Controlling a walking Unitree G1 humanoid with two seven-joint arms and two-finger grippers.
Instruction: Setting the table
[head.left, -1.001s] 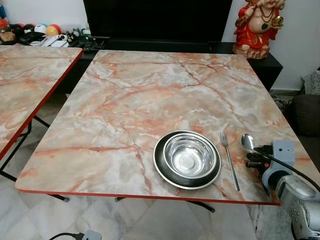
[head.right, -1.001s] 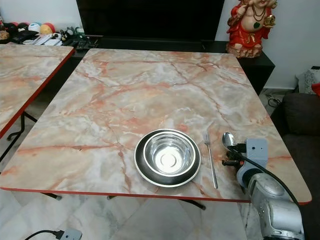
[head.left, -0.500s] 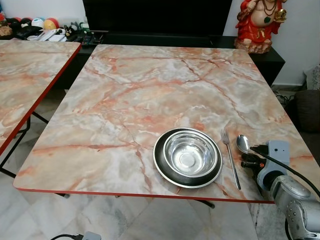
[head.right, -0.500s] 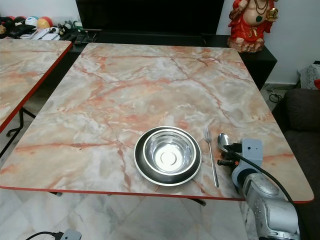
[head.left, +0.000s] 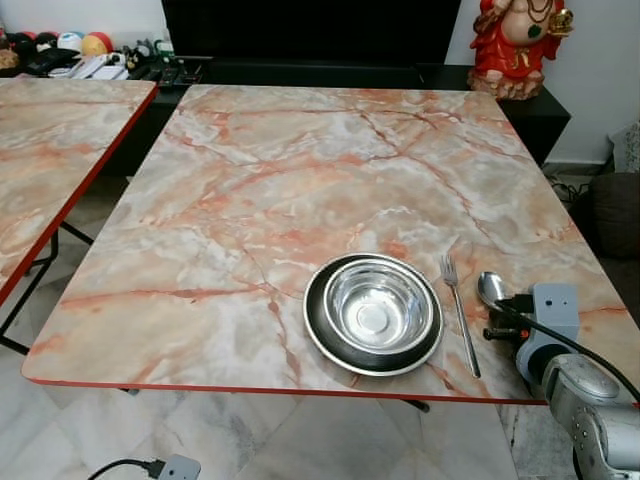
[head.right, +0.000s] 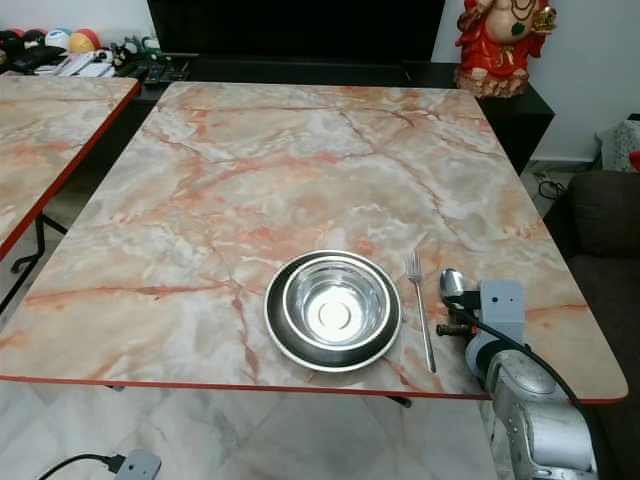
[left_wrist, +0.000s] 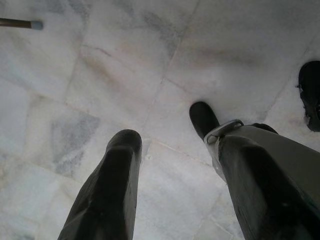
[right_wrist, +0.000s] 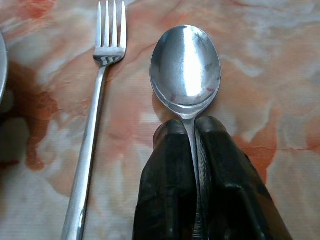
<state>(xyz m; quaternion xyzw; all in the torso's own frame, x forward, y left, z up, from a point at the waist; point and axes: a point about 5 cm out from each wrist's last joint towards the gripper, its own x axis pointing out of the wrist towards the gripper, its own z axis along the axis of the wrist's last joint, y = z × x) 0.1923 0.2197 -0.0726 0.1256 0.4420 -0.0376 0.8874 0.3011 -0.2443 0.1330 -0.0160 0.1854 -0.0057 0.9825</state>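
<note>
Spoon (right_wrist: 185, 67) handle pinched in right end effector (right_wrist: 192, 137), beside fork (right_wrist: 95, 125).

Count on the near desk (head.left: 300, 180): one dark plate (head.left: 373, 315), one steel bowl (head.left: 378, 306) sitting in it, one fork (head.left: 460, 314) and one spoon (right_wrist: 185, 67). Desks in view: two, the second (head.left: 50, 150) standing to the left. One red figurine (head.left: 517, 45) stands on the dark cabinet behind.
</note>
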